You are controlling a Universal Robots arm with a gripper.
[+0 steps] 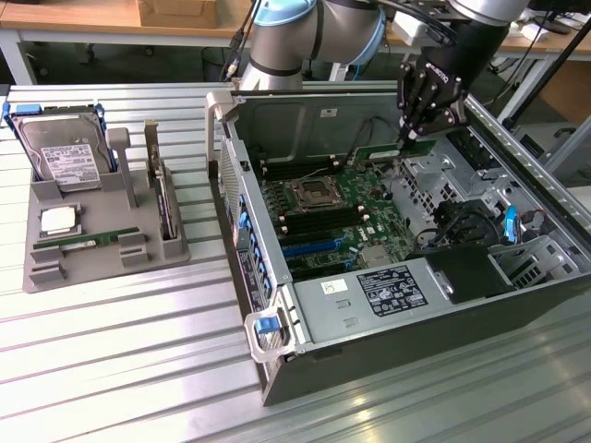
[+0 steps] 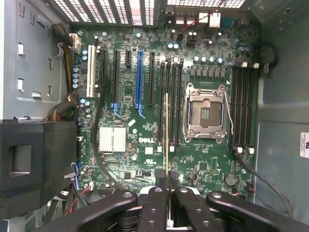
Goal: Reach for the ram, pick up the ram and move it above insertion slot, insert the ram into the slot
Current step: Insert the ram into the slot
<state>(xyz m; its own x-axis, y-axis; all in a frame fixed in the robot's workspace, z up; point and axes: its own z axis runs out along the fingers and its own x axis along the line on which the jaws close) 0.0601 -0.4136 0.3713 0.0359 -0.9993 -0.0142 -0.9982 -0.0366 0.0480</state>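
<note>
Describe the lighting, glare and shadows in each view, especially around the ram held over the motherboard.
Exterior view: light leaves pale glare streaks on the ribbed metal table; the inside of the open grey computer case looks dimmer, where the black gripper grips the thin green ram stick. Wrist view: the green motherboard is evenly lit, without strong glare; the black plastic shroud looks dark.

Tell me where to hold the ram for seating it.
Pinch the two flat faces from above, leaving the lower long edge free. The ram is a thin stick held on edge over the motherboard; the gripper grips it this way.
</note>
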